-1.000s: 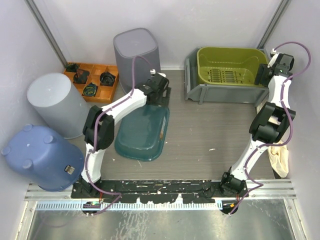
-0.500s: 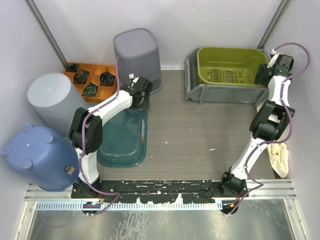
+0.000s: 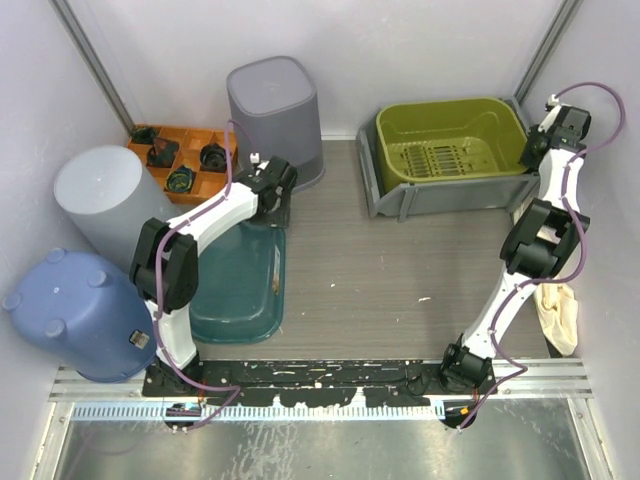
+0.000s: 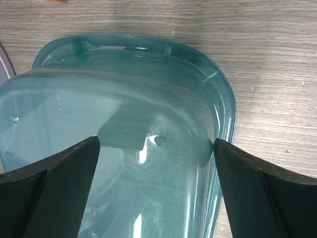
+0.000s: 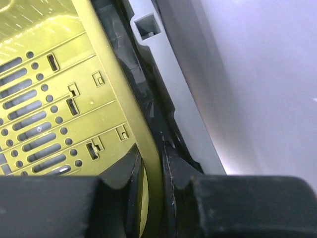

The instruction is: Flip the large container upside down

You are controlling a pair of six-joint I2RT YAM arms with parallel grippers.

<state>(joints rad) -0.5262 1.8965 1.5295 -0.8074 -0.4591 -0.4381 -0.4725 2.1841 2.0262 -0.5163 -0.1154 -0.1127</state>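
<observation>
A teal see-through container point(image 3: 235, 285) lies on the table at the left, apparently bottom up, and fills the left wrist view point(image 4: 148, 99). My left gripper point(image 3: 271, 208) is open over its far end; in the wrist view the gripper point(image 4: 156, 145) has its jaws wide apart with nothing held. An olive-green basket point(image 3: 450, 140) sits in a grey bin point(image 3: 450, 194) at the back right. My right gripper point(image 3: 536, 146) is shut on the basket's right rim; the wrist view point(image 5: 152, 166) shows the rim point(image 5: 106, 74) pinched between the fingers.
A grey square bin point(image 3: 272, 100) stands upside down at the back. A light grey round bin point(image 3: 105, 205) and a blue bucket point(image 3: 75, 315) lie at the left. An orange parts tray point(image 3: 185, 160) is behind them. A cloth point(image 3: 558, 315) lies by the right wall.
The teal container has slid left and nearer with my left arm. The olive basket and grey bin have turned and shifted left with my right gripper.
</observation>
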